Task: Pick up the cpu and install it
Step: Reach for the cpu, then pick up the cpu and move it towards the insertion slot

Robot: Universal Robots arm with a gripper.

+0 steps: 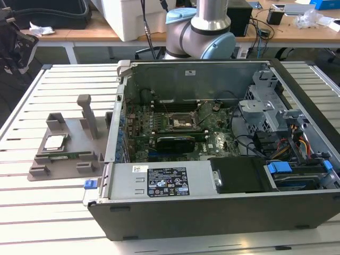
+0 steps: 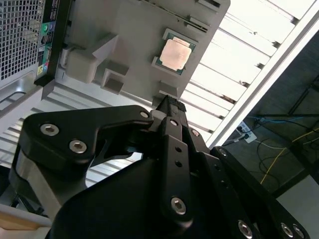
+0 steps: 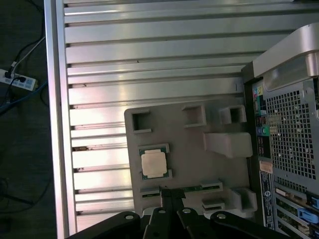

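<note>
The cpu [image 1: 54,142], a small square chip with a shiny metal top, lies flat in a recess of the grey holder block [image 1: 66,159] on the slatted table, at the exterior view's left of the open computer case. Both wrist views look down on the cpu [image 2: 175,54] [image 3: 153,164] from well above. My gripper [image 2: 169,102] [image 3: 171,192] hangs over the block's edge, apart from the chip. Its black fingers are shut together and hold nothing. The black motherboard socket [image 1: 178,123] with its metal frame sits inside the case.
The open case [image 1: 223,207] fills the middle and the exterior view's right of the slatted aluminium table [image 3: 149,55]. A tall grey post [image 1: 87,114] rises from the holder block. A green memory stick [image 1: 59,157] lies in the block beside the cpu. Cables lie on the floor past the table edge [image 3: 52,124].
</note>
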